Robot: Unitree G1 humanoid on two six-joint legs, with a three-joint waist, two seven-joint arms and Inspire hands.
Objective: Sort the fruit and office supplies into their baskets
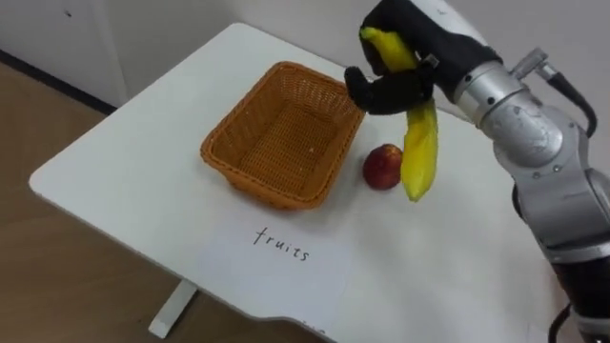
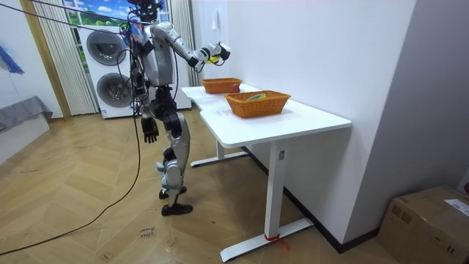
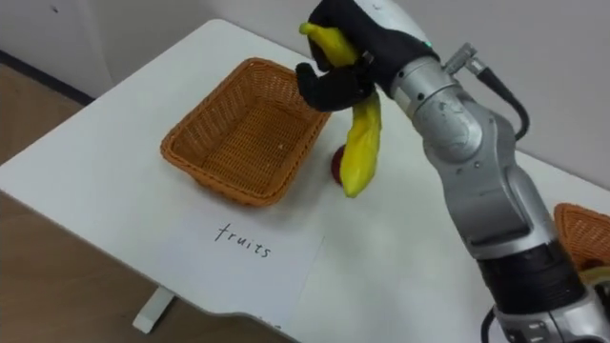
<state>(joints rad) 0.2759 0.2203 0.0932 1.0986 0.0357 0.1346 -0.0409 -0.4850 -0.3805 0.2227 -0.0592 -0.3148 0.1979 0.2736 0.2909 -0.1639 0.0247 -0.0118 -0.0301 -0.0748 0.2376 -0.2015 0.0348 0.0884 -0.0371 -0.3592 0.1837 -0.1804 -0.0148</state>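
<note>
My right hand [image 1: 434, 38] is shut on the upper end of a yellow banana [image 1: 419, 152], which hangs down above the white table [image 1: 143, 143], just right of the empty orange wicker basket [image 1: 276, 186]. A red apple [image 1: 382, 167] lies on the table against that basket's right side, partly behind the banana. A paper sheet [image 1: 281, 243] with "fruits" handwritten on it lies in front of the basket. My left hand [image 2: 150, 130] hangs by my side with relaxed fingers in the room view.
A second wicker basket [image 3: 581, 229] stands further right on the table, holding some items [image 2: 255, 96]. The table's front edge runs just below the paper. I stand at the table's end near two stacked washing machines [image 2: 106, 62].
</note>
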